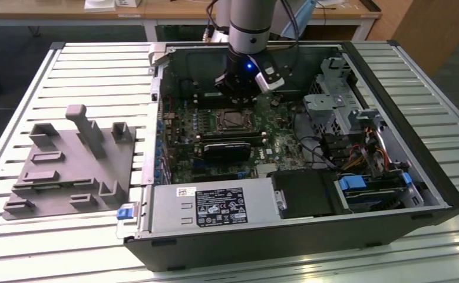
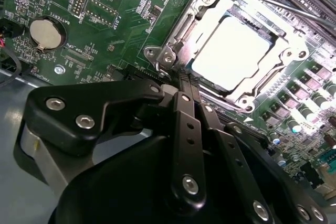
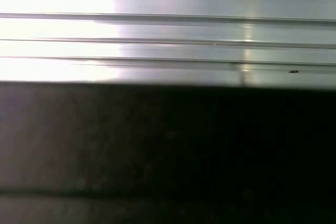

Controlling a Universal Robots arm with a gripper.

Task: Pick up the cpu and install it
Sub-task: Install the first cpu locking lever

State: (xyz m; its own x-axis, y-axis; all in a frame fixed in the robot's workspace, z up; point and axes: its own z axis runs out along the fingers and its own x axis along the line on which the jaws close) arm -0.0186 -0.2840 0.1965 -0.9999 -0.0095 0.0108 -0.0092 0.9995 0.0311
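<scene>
The cpu [image 2: 231, 51] lies flat in its socket on the green motherboard [image 2: 105, 30], its shiny silver top framed by the socket's metal frame [image 2: 173, 40]. In the exterior view the socket [image 1: 231, 120] sits mid-board inside the open computer case. My gripper [image 2: 185, 85] hovers just beside the socket's near corner, its black fingers [image 2: 184, 129] pressed together with nothing between them. Seen from outside, the gripper [image 1: 235, 100] hangs under the arm's wrist just behind the socket.
A grey fixture plate [image 1: 68, 162] with upright pegs lies on the slatted table [image 1: 25, 247] at the exterior view's left. A power supply [image 1: 213, 206], a black heatsink card [image 1: 225, 147], drive cages [image 1: 332, 103] and cables [image 1: 363, 153] crowd the case.
</scene>
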